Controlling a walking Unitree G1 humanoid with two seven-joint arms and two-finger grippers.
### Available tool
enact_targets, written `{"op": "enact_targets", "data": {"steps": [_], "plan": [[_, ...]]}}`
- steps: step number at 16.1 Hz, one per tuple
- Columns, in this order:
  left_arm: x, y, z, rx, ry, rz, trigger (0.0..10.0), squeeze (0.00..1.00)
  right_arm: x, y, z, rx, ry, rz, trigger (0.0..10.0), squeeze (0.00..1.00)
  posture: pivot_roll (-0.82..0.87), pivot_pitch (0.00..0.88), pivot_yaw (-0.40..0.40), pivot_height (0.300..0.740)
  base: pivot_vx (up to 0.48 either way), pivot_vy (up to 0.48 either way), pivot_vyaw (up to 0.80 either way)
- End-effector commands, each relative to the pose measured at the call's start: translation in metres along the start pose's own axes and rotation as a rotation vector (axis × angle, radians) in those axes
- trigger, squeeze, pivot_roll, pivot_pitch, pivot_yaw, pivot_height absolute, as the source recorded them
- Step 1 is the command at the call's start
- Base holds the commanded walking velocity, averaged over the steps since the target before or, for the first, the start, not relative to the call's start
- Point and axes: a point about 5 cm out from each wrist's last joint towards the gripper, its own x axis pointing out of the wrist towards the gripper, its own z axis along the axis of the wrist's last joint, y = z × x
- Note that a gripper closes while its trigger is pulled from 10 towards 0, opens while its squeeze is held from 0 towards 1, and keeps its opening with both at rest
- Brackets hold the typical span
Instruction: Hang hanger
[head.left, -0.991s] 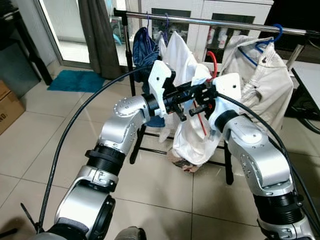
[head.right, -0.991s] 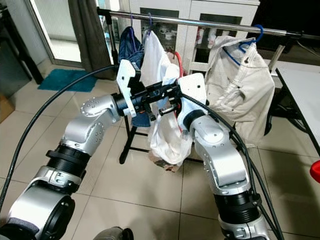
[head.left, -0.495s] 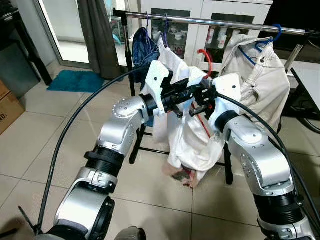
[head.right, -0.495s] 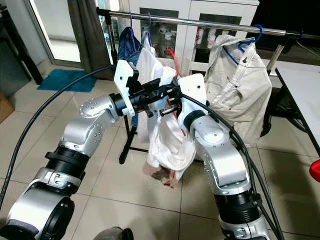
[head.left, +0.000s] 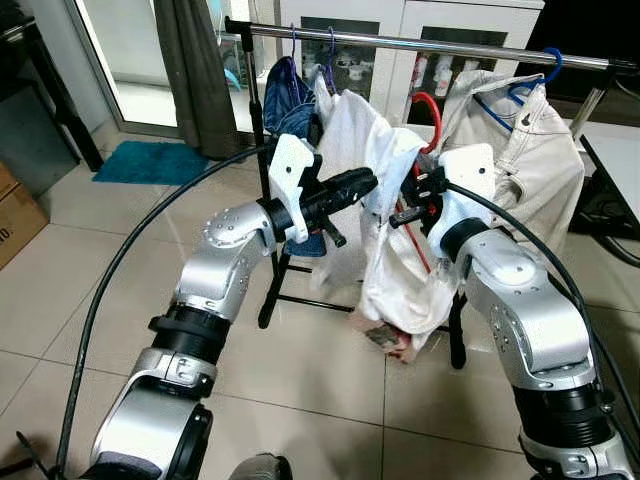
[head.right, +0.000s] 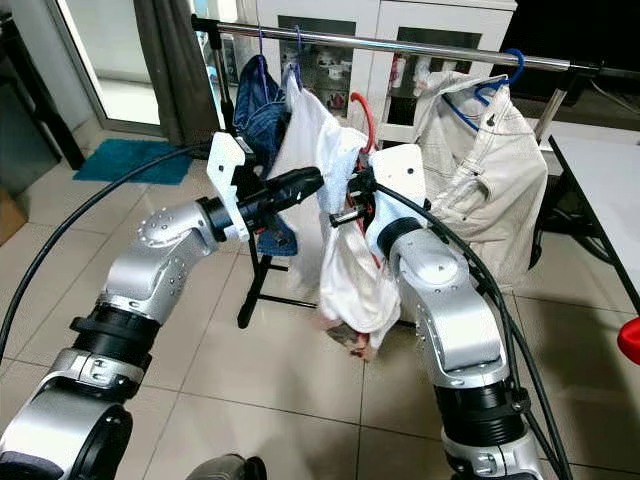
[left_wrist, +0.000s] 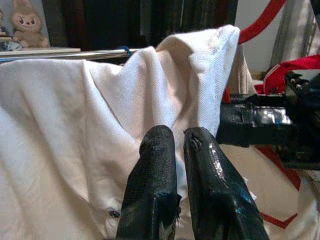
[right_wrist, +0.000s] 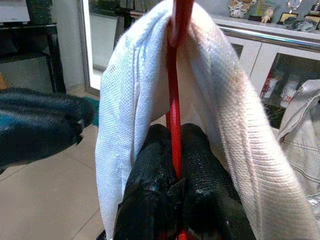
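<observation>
Red hanger (right_wrist: 173, 100) is pinched between right gripper (right_wrist: 175, 150) fingers; left gripper (left_wrist: 175, 137) closed beside white shirt (left_wrist: 75, 130).

You get no readable text, label, brand or number except the letters "NO" on the cardboard box at the left edge; bottles (head.left: 432, 72) behind cabinet glass too small and blurred for you to make out any print.
</observation>
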Motion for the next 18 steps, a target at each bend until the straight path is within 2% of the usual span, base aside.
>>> {"op": "enact_targets", "data": {"steps": [1,2,3,7,8,9,10,16,17,18], "plan": [[0.002,-0.003,0.002,0.021,0.009,-0.028,10.0,0.0,-0.001,-0.002,0.005,0.005,-0.023,-0.005,10.0,0.0,0.0,0.0,0.027,0.74,0.0,0.0,0.0],[0.004,-0.005,0.002,0.024,0.007,-0.034,10.0,0.0,-0.001,-0.001,0.006,0.005,-0.024,-0.005,10.0,0.0,-0.01,0.0,0.029,0.74,0.0,0.0,0.0],[0.007,-0.007,0.005,0.0,-0.014,-0.052,10.0,1.0,-0.001,-0.001,0.006,0.005,-0.026,-0.007,10.0,0.0,-0.01,0.0,0.029,0.74,0.0,0.0,0.0],[0.012,-0.007,0.007,0.051,-0.022,-0.054,10.0,1.0,-0.002,-0.002,0.006,0.005,-0.027,-0.013,10.0,0.0,-0.01,0.0,0.038,0.74,0.0,0.0,0.0],[0.012,-0.006,0.007,0.064,-0.014,-0.047,10.0,0.5,-0.001,-0.002,0.006,0.006,-0.028,-0.013,10.0,0.0,-0.01,0.0,0.04,0.74,0.0,0.0,0.0],[0.013,-0.006,0.007,0.067,-0.01,-0.044,10.0,0.5,-0.001,-0.002,0.006,0.006,-0.029,-0.014,10.0,0.0,-0.01,0.0,0.04,0.74,0.0,0.0,0.0],[0.014,-0.005,0.007,0.073,-0.008,-0.033,10.0,0.0,-0.001,-0.001,0.006,0.006,-0.029,-0.013,10.0,0.0,-0.01,0.0,0.04,0.74,0.0,0.0,0.0],[0.027,-0.007,0.008,0.062,-0.009,-0.065,10.0,0.0,0.0,0.002,0.009,0.009,-0.04,-0.007,10.0,0.0,-0.02,0.0,0.052,0.74,0.0,0.0,0.0],[0.028,-0.007,0.008,0.064,-0.009,-0.063,6.8,0.0,0.0,0.002,0.009,0.01,-0.04,-0.007,10.0,0.0,-0.02,0.0,0.052,0.74,0.0,0.0,0.0],[0.028,-0.007,0.008,0.062,-0.012,-0.063,2.8,0.0,-0.001,0.003,0.009,0.01,-0.04,-0.008,10.0,0.0,-0.02,0.0,0.055,0.74,0.0,0.0,0.0]]}}
